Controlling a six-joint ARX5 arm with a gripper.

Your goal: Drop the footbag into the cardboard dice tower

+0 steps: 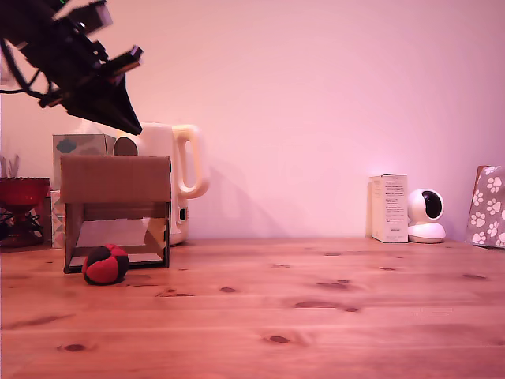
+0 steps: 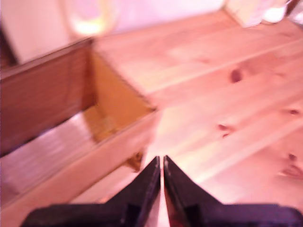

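- Footbag (image 1: 106,264), red and black panels, sitting on the wooden table (image 1: 316,316) at about 8 o'clock in the exterior view, touching or just in front of the lower front opening of the cardboard dice tower (image 1: 116,185).
- Standing upright behind the footbag: brown cardboard tower, solid upper front panel, opening below showing a pale slanted ramp.
- Hovering above the tower at about 10 o'clock in the exterior view: black gripper (image 1: 136,129), tips pointing down toward the tower's top rear edge, holding nothing.
- Showing in the wrist view: gripper (image 2: 162,163) with both black fingers pressed together, only a thin slit between them, nothing pinched; open top of the tower (image 2: 71,123) lying just beyond the tips, its inside walls blurred.
- Standing just behind the tower in the exterior view: cream kettle (image 1: 173,170) with a looped handle, and a patterned tissue box (image 1: 79,145) peeking over the tower's top at the exterior view's left.
- Sitting at 9 o'clock, at the frame edge: dark red bowl (image 1: 21,191).
- Standing well apart at about 3 o'clock against the wall: white carton (image 1: 390,208), with a small white camera (image 1: 427,215) just beside it, and a grey paw-print bag (image 1: 488,207) at the far edge.
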